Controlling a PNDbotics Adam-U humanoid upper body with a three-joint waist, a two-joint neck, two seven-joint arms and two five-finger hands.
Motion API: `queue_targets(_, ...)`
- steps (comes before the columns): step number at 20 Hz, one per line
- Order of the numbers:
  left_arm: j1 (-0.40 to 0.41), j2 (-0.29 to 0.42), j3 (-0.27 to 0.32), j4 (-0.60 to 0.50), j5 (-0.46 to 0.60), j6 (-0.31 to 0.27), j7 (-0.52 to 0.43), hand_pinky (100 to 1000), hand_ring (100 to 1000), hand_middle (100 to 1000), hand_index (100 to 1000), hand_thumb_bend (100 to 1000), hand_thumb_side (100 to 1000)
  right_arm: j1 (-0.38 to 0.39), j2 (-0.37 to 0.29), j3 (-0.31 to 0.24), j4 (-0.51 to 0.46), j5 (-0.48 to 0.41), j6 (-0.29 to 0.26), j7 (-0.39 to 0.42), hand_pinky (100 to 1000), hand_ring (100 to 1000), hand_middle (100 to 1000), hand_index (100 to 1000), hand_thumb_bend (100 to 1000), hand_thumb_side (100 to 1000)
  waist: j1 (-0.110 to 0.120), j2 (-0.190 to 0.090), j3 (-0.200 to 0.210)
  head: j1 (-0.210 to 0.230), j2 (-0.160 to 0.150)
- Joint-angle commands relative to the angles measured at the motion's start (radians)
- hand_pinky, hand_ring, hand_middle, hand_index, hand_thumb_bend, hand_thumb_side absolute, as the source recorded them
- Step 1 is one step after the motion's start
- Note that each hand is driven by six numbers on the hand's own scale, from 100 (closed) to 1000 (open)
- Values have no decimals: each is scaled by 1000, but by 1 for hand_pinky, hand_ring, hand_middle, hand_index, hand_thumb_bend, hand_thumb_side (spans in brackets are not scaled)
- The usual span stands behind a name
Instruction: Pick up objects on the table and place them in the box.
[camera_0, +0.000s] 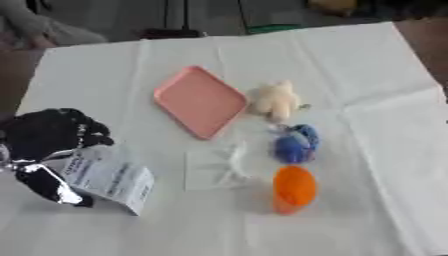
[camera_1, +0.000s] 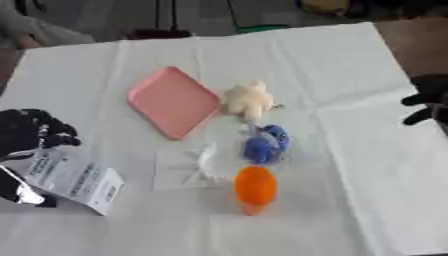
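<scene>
My left hand (camera_0: 44, 150) is clamped on the white printed carton (camera_0: 109, 180), which overhangs my fingers and may slip before reaching the flat pink tray (camera_0: 199, 101); my right hand (camera_1: 429, 100), idle at the edge, shows a fingers' state I cannot tell.

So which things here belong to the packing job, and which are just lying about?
Job: white carton in left hand; pink tray; cream plush toy; blue toy; orange object; clear packet.
Lying about: white tablecloth; right hand, idle.

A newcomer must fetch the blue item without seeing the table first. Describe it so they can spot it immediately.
Start at the flat pink rectangular tray on the white tablecloth. To its right a column of three small things runs toward the robot. The round blue fuzzy toy is the middle one, between the cream plush toy and the orange plastic object.
</scene>
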Motion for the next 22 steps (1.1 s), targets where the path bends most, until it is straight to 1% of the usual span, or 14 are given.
queue_targets(1,-23,12,-7,23,10,-17,-26,792,790,799,890,847,793,-8,-10,-2,-23,-5,-1,3,538,687,760,737,100,905,-2,-10,-2,1,7)
queue_targets(3,-34,5,-17,50,30,-34,-52,788,786,794,883,849,777,-8,-9,-1,-23,-5,0,4,538,687,760,737,100,905,-2,-10,-3,-2,7)
queue_targets(5,-42,0,-23,68,44,-47,-73,779,769,758,837,851,702,-9,-9,0,-23,-5,0,4,538,687,760,737,100,905,-3,-10,-5,-6,7)
queue_targets(7,-48,-4,-26,79,55,-56,-89,776,763,749,826,852,685,-9,-8,0,-23,-5,1,5,538,687,760,737,100,905,-3,-9,-6,-9,7)
queue_targets(8,-49,-4,-27,82,59,-59,-94,753,718,662,741,860,557,-9,-8,0,-23,-5,1,5,538,687,760,737,100,906,-3,-9,-6,-11,8)
queue_targets(9,-49,-6,-29,90,65,-62,-103,737,688,621,701,854,527,-10,-8,0,-23,-5,1,5,538,687,760,737,100,906,-2,-9,-7,-13,8)
queue_targets(10,-51,-7,-29,96,73,-64,-112,732,677,603,685,831,519,-10,-9,0,-23,-5,1,5,538,687,760,737,100,906,-2,-9,-7,-14,8)
queue_targets(11,-53,-8,-27,103,80,-62,-119,713,628,540,627,765,494,-10,-9,0,-23,-5,2,5,538,687,760,737,100,906,-1,-9,-7,-15,8)
queue_targets(14,-55,-9,-24,113,100,-55,-132,708,620,528,616,753,489,-11,-9,0,-23,-6,3,6,538,686,760,737,100,909,-1,-10,-7,-17,7)
queue_targets(15,-54,-10,-22,116,106,-51,-133,687,582,473,561,703,467,-11,-9,0,-23,-6,3,6,538,686,760,737,100,906,0,-10,-6,-18,7)
queue_targets(16,-54,-11,-20,118,114,-47,-134,677,568,454,541,677,454,-11,-9,0,-23,-6,4,6,538,686,760,737,100,906,0,-10,-6,-19,7)
queue_targets(18,-51,-13,-12,119,131,-37,-136,677,568,454,541,677,454,-11,-9,0,-23,-6,4,6,538,686,760,737,100,906,0,-10,-6,-20,6)
queue_targets(19,-52,-16,-1,112,148,-31,-132,663,559,447,535,617,419,-11,-9,-1,-23,-6,4,5,538,686,760,737,100,906,0,-11,-6,-24,6)
queue_targets(22,-56,-14,33,67,217,-8,-130,660,558,447,536,584,399,-10,-9,-2,-23,-6,4,4,538,686,760,737,100,906,-1,-12,-4,-29,6)
